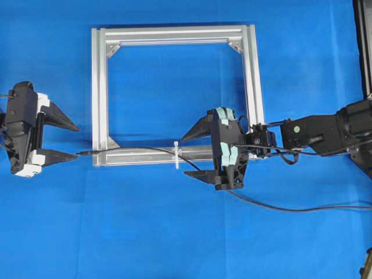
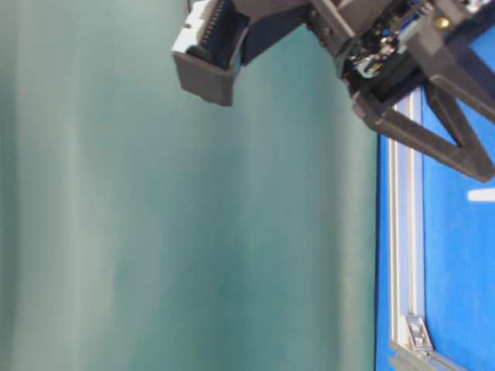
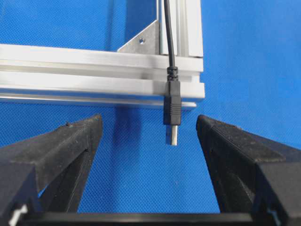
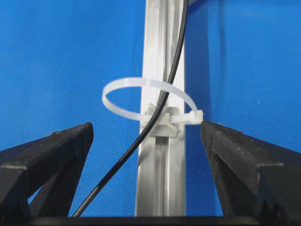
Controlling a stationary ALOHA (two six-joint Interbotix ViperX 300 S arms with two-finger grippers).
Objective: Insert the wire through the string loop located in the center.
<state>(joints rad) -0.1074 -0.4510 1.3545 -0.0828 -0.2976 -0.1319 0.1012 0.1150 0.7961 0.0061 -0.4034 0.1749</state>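
The wire is a thin black cable that lies along the near bar of the silver frame. It passes through the white string loop tied to that bar. Its plug tip sticks out past the frame's left corner. My left gripper stands open just left of the plug. In the left wrist view the plug hangs free between the spread fingers, touching neither. My right gripper is open just right of the loop. Seen from the right wrist, the wire threads the loop.
The frame rests on a blue cloth, with silver corner brackets inside its corners. The wire's long tail trails off to the right under the right arm. A dark stand rises at the right edge.
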